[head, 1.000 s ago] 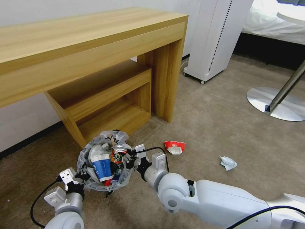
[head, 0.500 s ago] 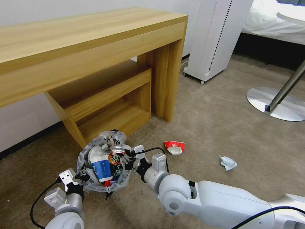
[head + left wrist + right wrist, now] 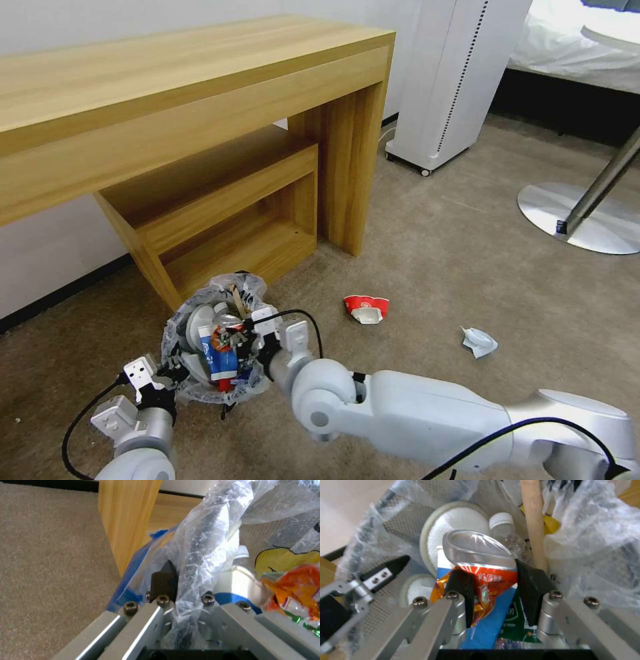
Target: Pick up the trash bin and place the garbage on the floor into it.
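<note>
Right gripper (image 3: 493, 590) clamped on a crushed red-and-silver can (image 3: 479, 562) over the bag-lined round dark trash bin (image 3: 200, 390).
Left gripper (image 3: 180, 590) pinches the bin's plastic-covered rim, above the beige carpet floor (image 3: 453, 267).

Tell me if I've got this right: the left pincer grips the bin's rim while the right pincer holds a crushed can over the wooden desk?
Not quite. The right pincer holds the crushed can over the trash bin, as the right wrist view shows. The left pincer does grip the rim.
</note>
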Available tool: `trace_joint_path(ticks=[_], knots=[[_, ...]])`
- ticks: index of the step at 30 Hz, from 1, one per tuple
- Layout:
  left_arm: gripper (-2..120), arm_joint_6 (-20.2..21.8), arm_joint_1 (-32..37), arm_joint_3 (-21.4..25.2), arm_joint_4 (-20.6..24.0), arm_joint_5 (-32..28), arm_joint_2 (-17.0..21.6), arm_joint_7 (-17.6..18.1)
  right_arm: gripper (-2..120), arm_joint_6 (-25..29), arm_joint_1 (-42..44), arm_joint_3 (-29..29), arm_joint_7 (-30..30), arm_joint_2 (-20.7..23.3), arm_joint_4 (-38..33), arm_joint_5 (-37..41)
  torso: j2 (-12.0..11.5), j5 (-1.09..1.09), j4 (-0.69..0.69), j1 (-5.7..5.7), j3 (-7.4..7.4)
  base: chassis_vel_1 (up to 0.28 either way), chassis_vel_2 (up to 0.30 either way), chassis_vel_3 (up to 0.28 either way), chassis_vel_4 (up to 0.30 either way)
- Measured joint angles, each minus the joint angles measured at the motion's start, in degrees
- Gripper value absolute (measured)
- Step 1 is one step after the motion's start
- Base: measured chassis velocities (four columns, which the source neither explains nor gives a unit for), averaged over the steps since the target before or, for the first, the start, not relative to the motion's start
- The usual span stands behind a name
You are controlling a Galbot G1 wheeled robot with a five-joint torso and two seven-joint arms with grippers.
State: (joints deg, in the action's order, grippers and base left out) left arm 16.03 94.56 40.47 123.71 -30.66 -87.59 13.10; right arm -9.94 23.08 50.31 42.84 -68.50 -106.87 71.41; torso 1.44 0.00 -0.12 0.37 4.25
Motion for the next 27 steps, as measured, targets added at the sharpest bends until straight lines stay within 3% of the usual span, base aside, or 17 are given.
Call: trace_joint_path(ticks=[5, 20, 27], knots=[[0, -0.1, 0.1, 0.0, 0.0, 0.1, 0.0, -0.1, 35, -0.2, 0.0, -0.1, 0.0, 0.6, -0.2, -0.1, 0.0, 0.00, -0.01, 0.00, 0.00, 0.000, 0.000, 0.000, 0.000], [0, -0.3, -0.2, -0.6, -1.1, 0.9, -0.6, -0.3, 92, 0.1, 0.9, -2.9, -0.2, 2.5, -3.0, -0.5, 0.0, 0.01, -0.01, 0.00, 0.00, 0.000, 0.000, 0.000, 0.000], [0, -0.3, 0.0, -0.6, -1.2, 1.2, -0.8, -0.3, 100, 1.1, 0.9, -2.9, -1.4, 3.0, -4.1, -0.7, 0.0, 0.01, 0.00, 0.00, 0.00, 0.000, 0.000, 0.000, 0.000]])
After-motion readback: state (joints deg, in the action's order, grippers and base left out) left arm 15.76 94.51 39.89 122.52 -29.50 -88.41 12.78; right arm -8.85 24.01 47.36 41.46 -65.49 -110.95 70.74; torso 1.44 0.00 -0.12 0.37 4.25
